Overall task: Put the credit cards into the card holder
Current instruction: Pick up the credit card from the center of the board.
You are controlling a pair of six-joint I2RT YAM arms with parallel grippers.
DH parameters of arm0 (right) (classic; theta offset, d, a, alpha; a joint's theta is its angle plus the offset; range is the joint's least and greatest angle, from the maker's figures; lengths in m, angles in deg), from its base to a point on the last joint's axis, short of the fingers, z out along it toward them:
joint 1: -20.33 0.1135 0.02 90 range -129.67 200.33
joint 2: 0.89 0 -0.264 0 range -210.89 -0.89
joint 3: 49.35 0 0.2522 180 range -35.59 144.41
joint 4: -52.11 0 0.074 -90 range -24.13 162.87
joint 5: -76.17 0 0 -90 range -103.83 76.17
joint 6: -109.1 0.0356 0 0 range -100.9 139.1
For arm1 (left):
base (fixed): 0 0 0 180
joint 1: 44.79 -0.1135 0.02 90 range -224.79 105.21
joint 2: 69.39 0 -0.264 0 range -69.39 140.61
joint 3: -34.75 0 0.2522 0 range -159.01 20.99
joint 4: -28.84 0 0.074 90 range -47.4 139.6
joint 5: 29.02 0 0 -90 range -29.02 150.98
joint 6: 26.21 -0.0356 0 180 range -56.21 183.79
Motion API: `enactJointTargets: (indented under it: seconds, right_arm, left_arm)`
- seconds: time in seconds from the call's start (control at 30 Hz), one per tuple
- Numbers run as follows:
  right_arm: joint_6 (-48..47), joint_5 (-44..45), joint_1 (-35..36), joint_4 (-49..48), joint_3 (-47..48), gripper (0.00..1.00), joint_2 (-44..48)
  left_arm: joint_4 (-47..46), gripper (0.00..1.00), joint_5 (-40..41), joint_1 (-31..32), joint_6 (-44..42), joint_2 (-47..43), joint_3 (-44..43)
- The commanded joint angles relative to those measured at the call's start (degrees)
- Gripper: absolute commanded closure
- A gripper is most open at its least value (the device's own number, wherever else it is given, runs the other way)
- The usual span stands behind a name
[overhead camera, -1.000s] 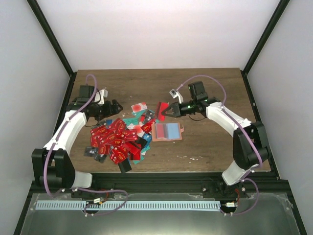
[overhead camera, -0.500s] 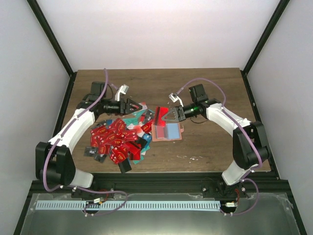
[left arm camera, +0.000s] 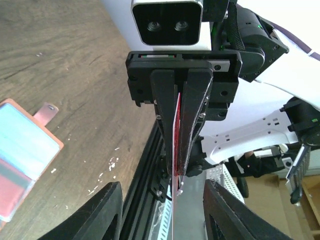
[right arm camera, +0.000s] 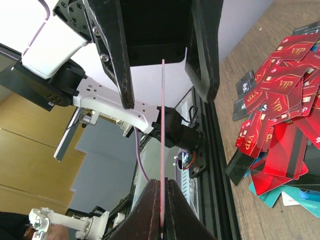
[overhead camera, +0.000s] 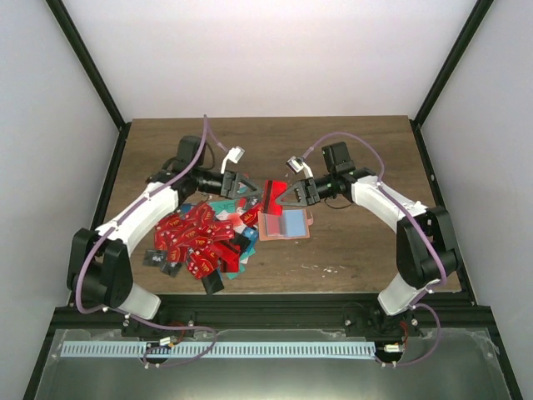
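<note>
A red credit card hangs on edge above the table, with my right gripper shut on it. In the right wrist view the card runs edge-on up from my right gripper. My left gripper faces it from the left, jaws open on either side of the card's free end, with a gap on each side. The salmon-pink card holder lies open and flat just below both grippers, also visible in the left wrist view. The other credit cards lie in a heap to its left.
The card heap is mostly red, with teal and black ones at its edges, and reaches close to the holder. The black frame rail runs along the table's near edge. Both arms arch inward over the table's middle.
My left arm has swung right from the table's left side to meet the right gripper, and its jaws have narrowed around the card. The right gripper has kept its hold on the card.
</note>
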Motion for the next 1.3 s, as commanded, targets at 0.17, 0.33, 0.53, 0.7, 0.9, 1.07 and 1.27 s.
enactJointTargets:
  seconds: [0.17, 0.33, 0.53, 0.7, 0.9, 1.07, 1.27]
  right_arm:
    - [1.2, -3.5, -0.5, -2.2, 0.3, 0.99, 0.7]
    - [1.3, -3.6, -0.4, -2.5, -0.3, 0.99, 0.9]
    - [1.2, 1.1, -0.4, -1.2, -0.5, 0.9, 1.0]
    - [4.7, 17.8, -2.8, -0.3, -3.6, 0.64, 1.7]
    - [14.9, 33.6, -7.1, -6.5, -13.6, 0.63, 7.0]
    - [18.0, 39.5, -7.1, -7.9, -18.4, 0.67, 9.2]
    - [20.1, 42.9, -7.2, -8.9, -20.5, 0.7, 7.9]
  left_arm:
    - [-3.1, 0.62, -2.6, 3.2, 0.3, 2.3, -1.2]
    - [-4.2, 0.82, -2.4, 4.1, 1.2, 3.1, -1.7]
    - [-5.7, 0.96, 0.3, 4.2, 3.0, 2.8, -1.3]
    - [-3.1, 0.96, 3.3, 4.2, 3.1, 5.5, -1.2]
    - [-0.5, 0.96, 6.9, 5.4, 3.0, 10.0, -2.4]
    - [2.9, 0.96, 10.5, 7.9, 2.9, 16.2, -5.5]
    - [7.6, 0.96, 14.2, 10.5, 2.3, 23.1, -10.3]
